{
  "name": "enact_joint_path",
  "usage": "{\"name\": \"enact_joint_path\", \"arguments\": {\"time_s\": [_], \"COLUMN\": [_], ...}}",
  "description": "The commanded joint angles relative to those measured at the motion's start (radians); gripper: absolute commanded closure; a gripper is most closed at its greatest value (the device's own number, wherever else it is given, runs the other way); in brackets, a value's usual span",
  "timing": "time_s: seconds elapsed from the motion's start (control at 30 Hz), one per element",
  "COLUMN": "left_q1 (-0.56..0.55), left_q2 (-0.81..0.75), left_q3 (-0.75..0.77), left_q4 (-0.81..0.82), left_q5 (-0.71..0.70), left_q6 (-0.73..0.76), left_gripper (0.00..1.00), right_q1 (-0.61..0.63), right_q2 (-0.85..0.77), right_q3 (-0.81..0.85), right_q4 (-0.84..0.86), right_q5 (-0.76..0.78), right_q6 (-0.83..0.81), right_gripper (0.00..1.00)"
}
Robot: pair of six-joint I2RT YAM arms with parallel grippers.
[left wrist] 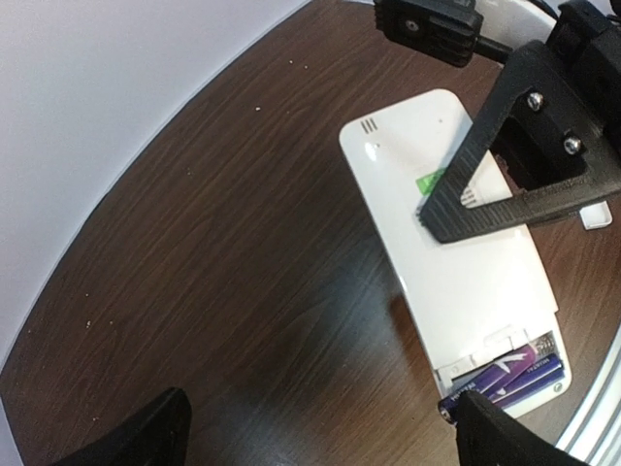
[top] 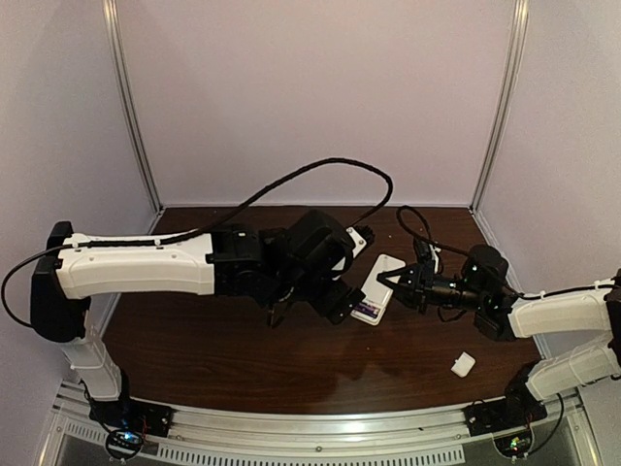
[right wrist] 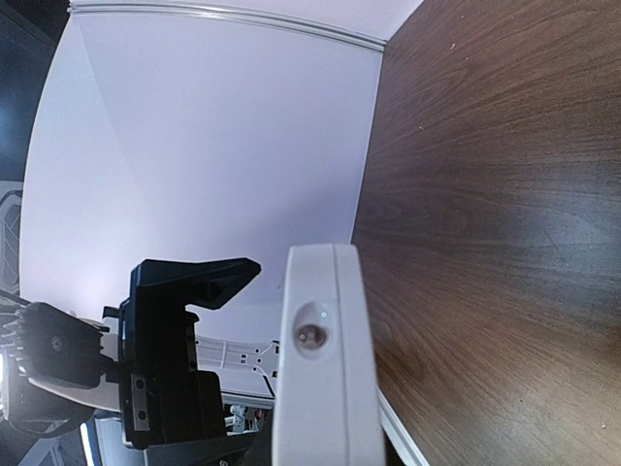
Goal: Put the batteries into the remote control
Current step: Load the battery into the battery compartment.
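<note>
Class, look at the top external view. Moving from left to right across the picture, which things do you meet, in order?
In order: left arm's white forearm → remote control → small white cover piece → right arm's white forearm.

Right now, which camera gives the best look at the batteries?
The left wrist view: the batteries show close up, purple, in the open end of the remote control. The top external view gives only a tiny purple patch there; the right wrist view shows just the remote's opposite end, no batteries.
</note>
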State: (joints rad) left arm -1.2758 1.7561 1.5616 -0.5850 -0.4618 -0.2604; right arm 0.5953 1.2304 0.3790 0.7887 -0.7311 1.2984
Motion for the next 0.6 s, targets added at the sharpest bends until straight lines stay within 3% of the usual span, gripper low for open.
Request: {"name": "enact_joint_path", "arguments": {"time_s": [0.0, 0.33, 0.57], "left_q1": [-0.006, -0.019, 0.022], "left_q2": [0.024, 0.017, -0.108], "left_q3": [0.041, 0.051, -0.038], "left_q4": [-0.022, -0.019, 0.050], "left_q5": [-0.014, -0.016, 0.055], "left_q6": [0.007, 0.009, -0.024], "left_gripper": [0.03, 0.03, 0.03], "right_q1": [0.003, 0.002, 0.002], "right_q2": [-0.025, -0.014, -0.019], "right_q3": [-0.007, -0.008, -0.010], "right_q4": [0.019, 0.034, 0.076], "right_q5": [0.016, 0.012, -0.015], "right_q6": [0.014, 0.013, -0.017], "right_gripper": [1.00, 1.00, 1.00]}}
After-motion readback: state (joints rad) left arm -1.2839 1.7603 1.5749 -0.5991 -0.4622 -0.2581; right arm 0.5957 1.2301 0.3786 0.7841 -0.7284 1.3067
